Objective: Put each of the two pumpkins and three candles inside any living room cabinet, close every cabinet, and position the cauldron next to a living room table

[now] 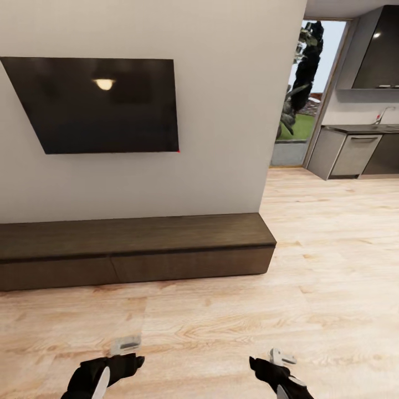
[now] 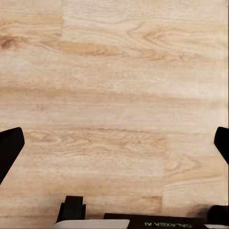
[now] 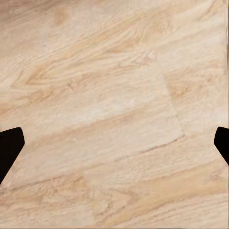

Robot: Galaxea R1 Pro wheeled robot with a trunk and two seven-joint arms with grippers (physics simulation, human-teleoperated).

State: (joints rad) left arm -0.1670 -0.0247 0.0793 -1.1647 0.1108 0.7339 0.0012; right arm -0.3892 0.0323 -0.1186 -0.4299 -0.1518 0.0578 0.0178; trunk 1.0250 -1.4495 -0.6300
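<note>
Head view: long low dark-brown wood cabinet (image 1: 136, 249) against the pale wall, flat fronts shut, under a black wall TV (image 1: 100, 105). Kitchen counter (image 1: 354, 149) and doorway far right. Light plank floor (image 1: 221, 327). Left gripper (image 1: 123, 359) and right gripper (image 1: 266, 363) low over floor, nothing held.

Left wrist view: wood-grain floor, black fingertips (image 2: 10, 148) wide apart; mirrored "GALAXEA AI" lettering on the gripper body.

Right wrist view: floor planks, fingertips (image 3: 9, 145) spread apart.
</note>
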